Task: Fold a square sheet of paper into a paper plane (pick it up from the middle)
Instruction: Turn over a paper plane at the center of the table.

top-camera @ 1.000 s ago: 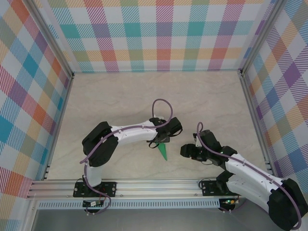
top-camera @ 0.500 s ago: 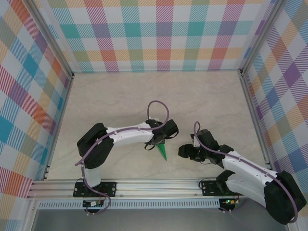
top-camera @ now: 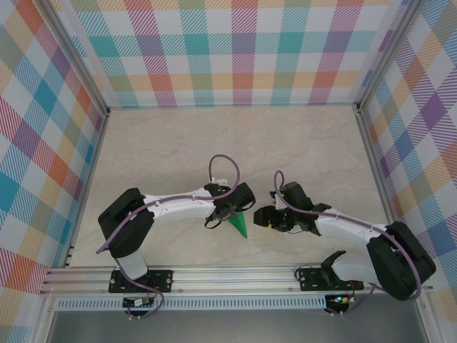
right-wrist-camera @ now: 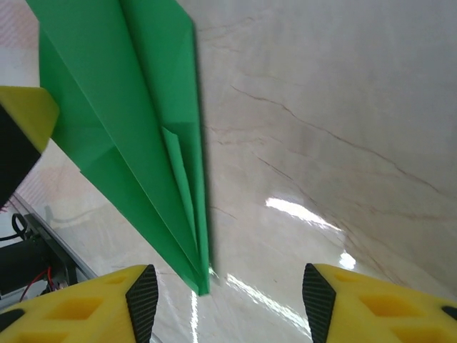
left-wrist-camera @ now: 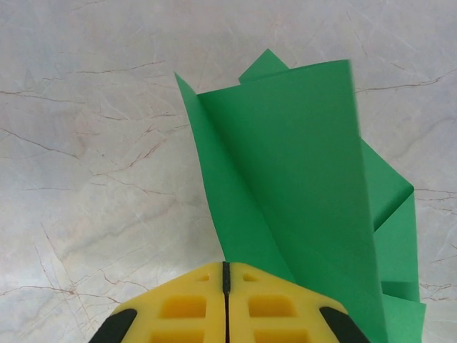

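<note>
- Left gripper [left-wrist-camera: 226, 271]: jaws pressed fully together, with the green paper caught at their tips.
- Paper plane [left-wrist-camera: 300, 179]: a bright-green dart with lengthwise creases. It sits between the two grippers, over the near part of the marble-pattern table [top-camera: 164, 143], with its pointed end towards the arm bases. I cannot tell whether it touches the surface.
- Right gripper [right-wrist-camera: 228, 280]: jaws about half apart and holding nothing. The plane's point sits just ahead of the gap and touches neither finger.
</note>
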`<act>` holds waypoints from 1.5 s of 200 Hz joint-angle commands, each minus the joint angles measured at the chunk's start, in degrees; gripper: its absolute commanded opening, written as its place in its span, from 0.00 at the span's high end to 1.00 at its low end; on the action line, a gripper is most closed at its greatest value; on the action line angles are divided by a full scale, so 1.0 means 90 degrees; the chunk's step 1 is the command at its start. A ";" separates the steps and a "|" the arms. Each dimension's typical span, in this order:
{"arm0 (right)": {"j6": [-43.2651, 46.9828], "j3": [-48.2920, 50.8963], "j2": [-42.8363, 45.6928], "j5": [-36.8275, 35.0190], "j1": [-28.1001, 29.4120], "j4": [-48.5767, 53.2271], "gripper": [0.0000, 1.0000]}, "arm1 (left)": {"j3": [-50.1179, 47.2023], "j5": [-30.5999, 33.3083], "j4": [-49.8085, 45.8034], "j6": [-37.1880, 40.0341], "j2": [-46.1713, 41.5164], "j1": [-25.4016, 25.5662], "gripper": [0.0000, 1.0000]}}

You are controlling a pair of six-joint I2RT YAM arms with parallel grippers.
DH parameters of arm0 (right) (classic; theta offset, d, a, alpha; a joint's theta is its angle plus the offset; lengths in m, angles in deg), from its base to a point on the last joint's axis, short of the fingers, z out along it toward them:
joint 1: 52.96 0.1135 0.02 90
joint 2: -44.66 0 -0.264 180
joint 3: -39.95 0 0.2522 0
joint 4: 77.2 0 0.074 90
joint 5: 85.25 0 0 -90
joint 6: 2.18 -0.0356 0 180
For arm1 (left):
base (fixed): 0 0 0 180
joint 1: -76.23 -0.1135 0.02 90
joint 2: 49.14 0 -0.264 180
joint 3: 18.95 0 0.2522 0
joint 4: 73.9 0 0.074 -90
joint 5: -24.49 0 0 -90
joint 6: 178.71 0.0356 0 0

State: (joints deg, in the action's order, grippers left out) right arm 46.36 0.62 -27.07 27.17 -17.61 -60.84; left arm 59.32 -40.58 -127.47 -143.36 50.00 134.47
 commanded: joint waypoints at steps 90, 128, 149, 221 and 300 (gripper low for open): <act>0.0460 -0.1484 -0.2163 0.0888 0.0271 -0.0914 0.51 | -0.0312 0.0028 0.0136 -0.0021 -0.0390 -0.0065 0.94; 0.0531 -0.1701 -0.2636 0.0927 0.0298 -0.0945 0.50 | -0.0329 -0.0006 0.0174 -0.0011 -0.0352 -0.0074 0.94; 0.0500 -0.1699 -0.2727 0.1153 0.0312 -0.1144 0.52 | -0.0349 -0.0015 0.0195 -0.0001 -0.0346 -0.0074 0.94; 0.0456 -0.1369 -0.2338 0.1173 0.0486 -0.1165 0.53 | -0.0352 -0.0043 0.0225 0.0016 -0.0339 -0.0089 0.94; 0.0618 -0.1431 -0.2193 0.0968 0.0697 -0.0870 0.47 | -0.0352 -0.0051 0.0220 0.0013 -0.0370 -0.0094 0.94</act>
State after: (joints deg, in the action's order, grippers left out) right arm 49.80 -10.65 -46.37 36.26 -12.71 -69.94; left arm 56.74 -40.98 -124.96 -143.36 48.16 134.21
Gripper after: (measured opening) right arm 0.529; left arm 0.063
